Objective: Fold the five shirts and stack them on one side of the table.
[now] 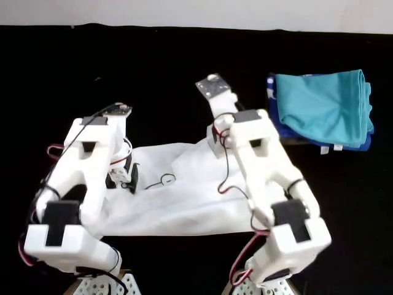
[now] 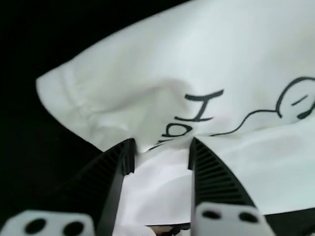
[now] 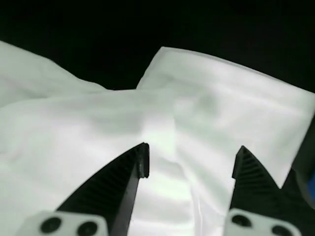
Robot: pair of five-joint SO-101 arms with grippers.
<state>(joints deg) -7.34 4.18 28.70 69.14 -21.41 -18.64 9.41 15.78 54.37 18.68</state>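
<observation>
Hovering over the white shirt [image 1: 178,203] spread on the table [image 1: 344,203], the left gripper [image 2: 161,152] sits part-open at its sleeve and the right gripper [image 3: 192,155] gapes wide, apparently readying a fold; folded shirts [image 1: 322,107] wait beyond its right corner.

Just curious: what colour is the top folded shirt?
The top shirt is teal; the high view shows it best.

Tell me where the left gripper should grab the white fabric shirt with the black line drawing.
Pinch the white shirt at the puckered ridge beside its stitched hem, coming straight down from above. Elsewhere the cloth has folds too, but that ridge stands proud, and the open left gripper is lined up with it.
</observation>
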